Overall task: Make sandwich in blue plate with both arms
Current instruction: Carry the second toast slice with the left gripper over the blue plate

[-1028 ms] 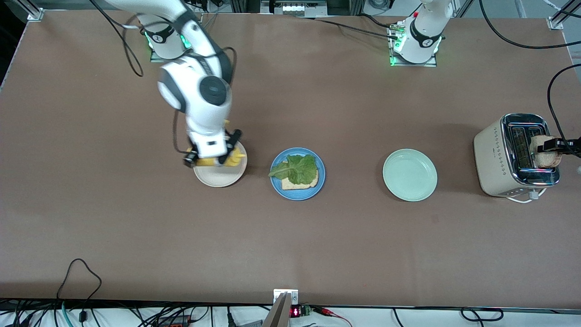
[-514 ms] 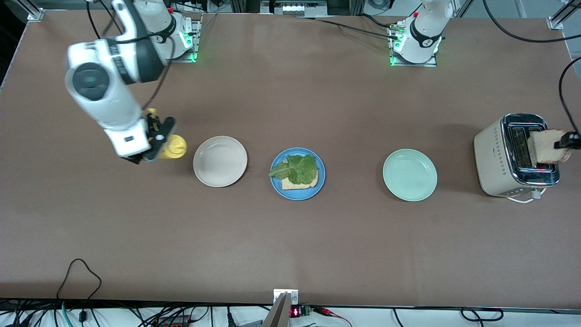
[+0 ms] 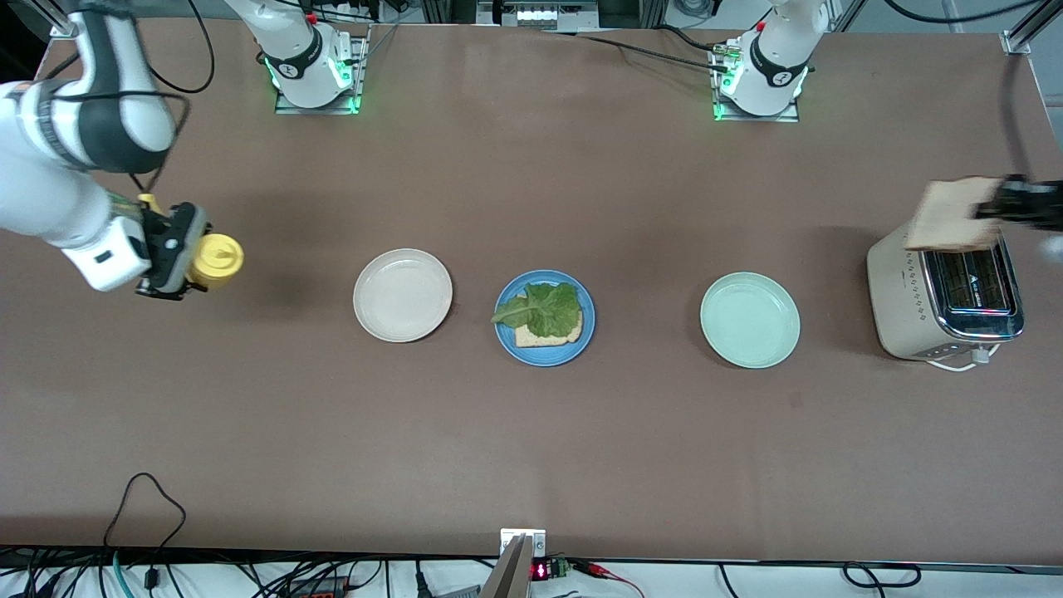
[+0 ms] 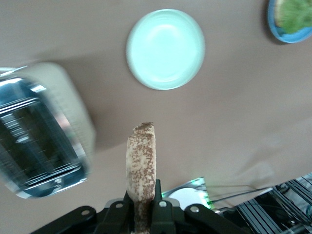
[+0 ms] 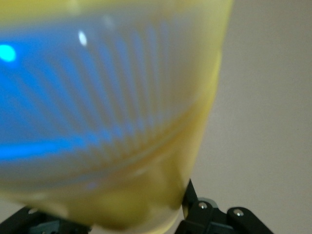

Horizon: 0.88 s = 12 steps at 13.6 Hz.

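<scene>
Toast (image 3: pixel 952 216) in left gripper (image 3: pixel 992 206), aloft.

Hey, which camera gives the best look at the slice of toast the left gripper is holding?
The left wrist view: the toast stands edge-on, sharp, clamped in the left gripper. The front view shows its broad face over the toaster, though blurred. The right wrist view shows none of it.

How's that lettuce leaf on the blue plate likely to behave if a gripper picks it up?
The lettuce leaf looks thin and ruffled, so it would probably flop and droop. It lies loose on the bread slice in the blue plate, so it is likely light and may slide. Its crinkled edges could tear under a hard pinch.
</scene>
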Available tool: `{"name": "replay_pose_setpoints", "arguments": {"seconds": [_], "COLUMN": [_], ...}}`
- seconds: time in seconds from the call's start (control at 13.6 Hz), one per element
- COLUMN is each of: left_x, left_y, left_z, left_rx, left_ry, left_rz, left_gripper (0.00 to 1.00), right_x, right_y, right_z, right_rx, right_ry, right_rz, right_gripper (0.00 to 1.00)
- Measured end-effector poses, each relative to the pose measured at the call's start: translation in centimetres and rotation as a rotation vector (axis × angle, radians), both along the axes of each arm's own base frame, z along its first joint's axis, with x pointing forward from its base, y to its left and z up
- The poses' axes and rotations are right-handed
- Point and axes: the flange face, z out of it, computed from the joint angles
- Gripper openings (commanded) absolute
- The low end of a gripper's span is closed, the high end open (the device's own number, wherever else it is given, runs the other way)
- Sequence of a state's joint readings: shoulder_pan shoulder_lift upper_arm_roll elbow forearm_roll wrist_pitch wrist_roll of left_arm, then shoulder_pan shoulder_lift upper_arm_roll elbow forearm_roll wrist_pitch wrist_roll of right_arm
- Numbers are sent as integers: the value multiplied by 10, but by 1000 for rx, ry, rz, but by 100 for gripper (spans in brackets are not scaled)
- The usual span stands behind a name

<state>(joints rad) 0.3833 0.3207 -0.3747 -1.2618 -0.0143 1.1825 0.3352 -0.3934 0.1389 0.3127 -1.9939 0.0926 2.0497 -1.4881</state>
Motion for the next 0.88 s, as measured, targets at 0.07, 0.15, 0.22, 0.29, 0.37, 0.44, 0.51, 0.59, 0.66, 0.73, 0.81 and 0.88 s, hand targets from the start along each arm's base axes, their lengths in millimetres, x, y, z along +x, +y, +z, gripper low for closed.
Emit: {"name": "replay_pose_setpoints", "arguments": {"seconds": [0.07, 0.15, 0.22, 0.29, 0.37, 0.44, 0.51, 0.59, 0.66, 0.73, 0.81, 0.88], "left_x": [2, 3, 4, 7, 11, 15, 18, 19, 19, 18, 16, 16], "left_y": [-55, -105, -151, -192, -230, -265, -296, -323, -348, -370, -388, -399], "left_z": [-4, -10, -21, -35, -52, -70, -89, -108, -126, -142, -156, -168], "left_rx": [-10, -22, -39, -65, -90, -117, -140, -159, -177, -205, -248, -289], "left_ry": [15, 24, 29, 27, 25, 22, 16, 0, -18, -31, -35, -34], "left_rz": [-5, -4, 1, 17, 45, 77, 107, 135, 165, 204, 249, 292], "left_gripper": [1, 1, 1, 1, 1, 1, 1, 1, 1, 1, 1, 1], "right_x": [-2, -4, -6, -8, -10, -12, -14, -16, -18, -20, -23, -26], "right_y": [-22, -42, -59, -75, -87, -96, -101, -105, -109, -113, -118, -124], "right_z": [-12, -26, -42, -59, -77, -94, -110, -126, -141, -157, -173, -186], "right_rx": [42, 90, 140, 190, 236, 275, 307, 341, 380, 410, 430, 446], "right_ry": [2, 4, 5, 2, 1, 6, 18, 27, 28, 27, 29, 34], "right_rz": [12, 20, 28, 35, 37, 27, 13, 4, -1, -6, -9, -16], "right_gripper": [1, 1, 1, 1, 1, 1, 1, 1, 1, 1, 1, 1]}}
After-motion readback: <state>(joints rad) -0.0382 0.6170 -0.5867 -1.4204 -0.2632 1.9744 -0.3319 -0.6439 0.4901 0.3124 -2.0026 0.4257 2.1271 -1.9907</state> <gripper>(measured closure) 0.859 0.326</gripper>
